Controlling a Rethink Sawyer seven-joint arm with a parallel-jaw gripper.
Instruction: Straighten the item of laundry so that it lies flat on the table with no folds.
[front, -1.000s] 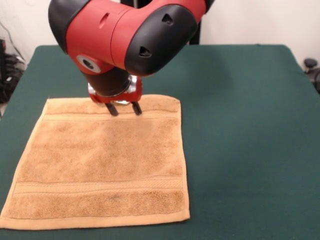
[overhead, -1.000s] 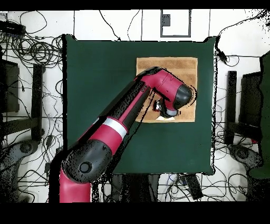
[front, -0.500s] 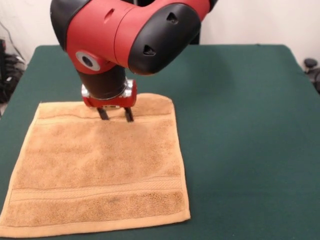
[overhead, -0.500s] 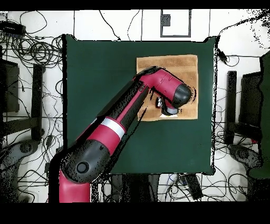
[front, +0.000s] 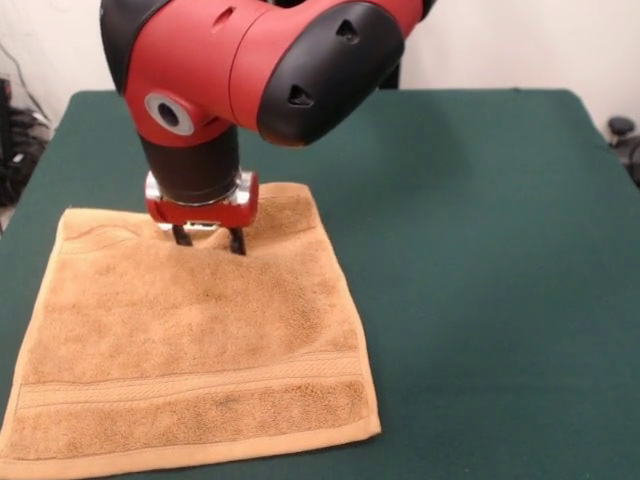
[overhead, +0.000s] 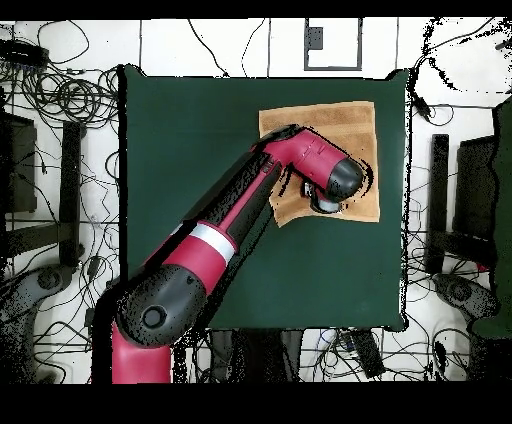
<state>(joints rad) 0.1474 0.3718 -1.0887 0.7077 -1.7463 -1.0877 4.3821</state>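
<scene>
The item of laundry (front: 190, 350), a golden-tan towel with woven bands, lies spread on the dark green table (front: 480, 250) at the front view's lower left. Its far edge slants to the left, and a small ripple shows near its far left corner. My gripper (front: 210, 240) stands upright over the towel's far part. Its two dark fingertips (front: 237, 242) are apart and press down on the cloth. In the overhead view the towel (overhead: 330, 125) lies near the table's (overhead: 190, 150) upper right, and the arm's wrist hides the gripper there.
The red and black arm (overhead: 240, 215) crosses the table diagonally in the overhead view. Cables and equipment surround the table on the floor (overhead: 60, 110). Green table surface stretches to the right of the towel in the front view.
The gripper has slid left in the front view with its tips on the towel. The towel's far edge came along with it, so the towel's right side now slants.
</scene>
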